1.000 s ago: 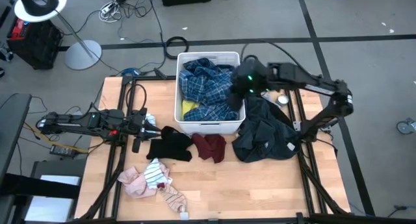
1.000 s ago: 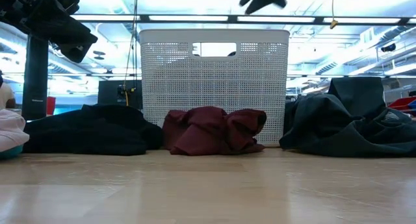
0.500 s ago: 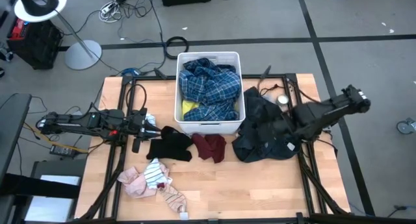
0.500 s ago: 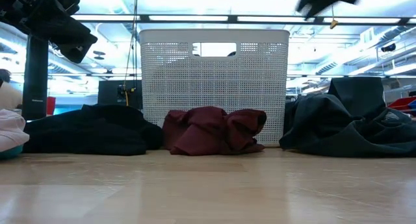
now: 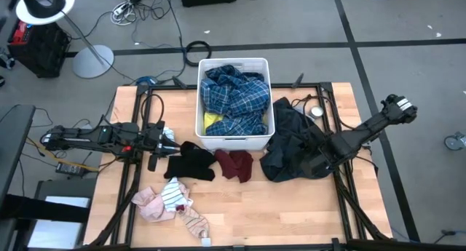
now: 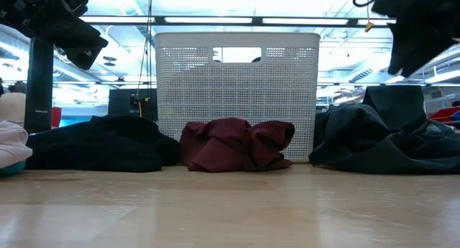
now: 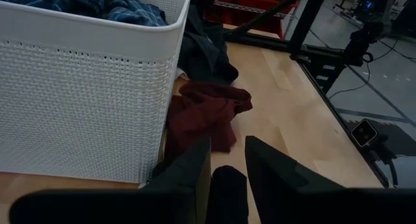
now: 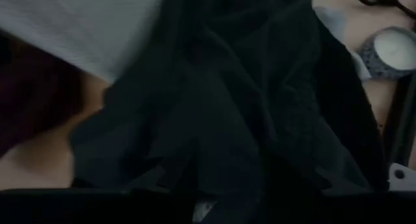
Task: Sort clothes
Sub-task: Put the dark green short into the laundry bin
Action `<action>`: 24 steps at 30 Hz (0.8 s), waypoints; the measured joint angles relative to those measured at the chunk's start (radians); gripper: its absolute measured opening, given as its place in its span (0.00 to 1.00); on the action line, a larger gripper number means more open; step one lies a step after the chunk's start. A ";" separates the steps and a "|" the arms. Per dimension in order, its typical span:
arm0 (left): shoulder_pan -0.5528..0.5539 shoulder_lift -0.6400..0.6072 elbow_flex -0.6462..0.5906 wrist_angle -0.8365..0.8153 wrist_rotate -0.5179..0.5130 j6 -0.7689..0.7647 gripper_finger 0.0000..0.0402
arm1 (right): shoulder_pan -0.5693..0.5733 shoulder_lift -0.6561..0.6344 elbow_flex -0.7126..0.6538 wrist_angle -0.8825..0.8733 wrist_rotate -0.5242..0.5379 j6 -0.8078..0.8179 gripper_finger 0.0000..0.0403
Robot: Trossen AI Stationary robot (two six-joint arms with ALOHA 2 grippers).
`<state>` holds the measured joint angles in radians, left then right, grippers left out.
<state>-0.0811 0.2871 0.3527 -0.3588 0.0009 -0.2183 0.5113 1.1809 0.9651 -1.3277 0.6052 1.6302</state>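
Dark green garment (image 5: 295, 145) lies heaped right of centre in the high view, beside the basket (image 5: 234, 138). Right gripper (image 5: 314, 160) is poised over it; fingers are part open. One fold should be pinched. Left gripper (image 7: 226, 162) is parked spread, centre-left.

Blue plaid shirt (image 5: 233, 98) heaped over a yellow piece (image 5: 212, 121) inside the white basket (image 5: 234, 141), dark green garment (image 5: 293, 145) crumpled beside it, maroon piece (image 5: 234, 164) and black piece (image 5: 189, 162) in front, pink and striped socks (image 5: 166, 200) bunched near the table's front edge.
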 joint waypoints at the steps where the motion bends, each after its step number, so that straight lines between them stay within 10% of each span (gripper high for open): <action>1: 0.000 0.000 0.000 0.000 -0.001 -0.002 0.25 | -0.003 0.000 -0.015 0.002 0.000 0.000 0.39; 19: 0.000 0.000 0.000 0.008 -0.002 -0.023 0.25 | -0.106 0.002 -0.421 0.583 -0.046 -0.122 0.39; 24: 0.000 0.000 0.000 0.010 -0.005 -0.026 0.25 | -0.120 0.002 -0.464 0.654 -0.073 -0.147 0.20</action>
<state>-0.0807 0.2874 0.3527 -0.3489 -0.0037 -0.2446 0.3916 1.1824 0.5007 -0.6735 0.5320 1.4831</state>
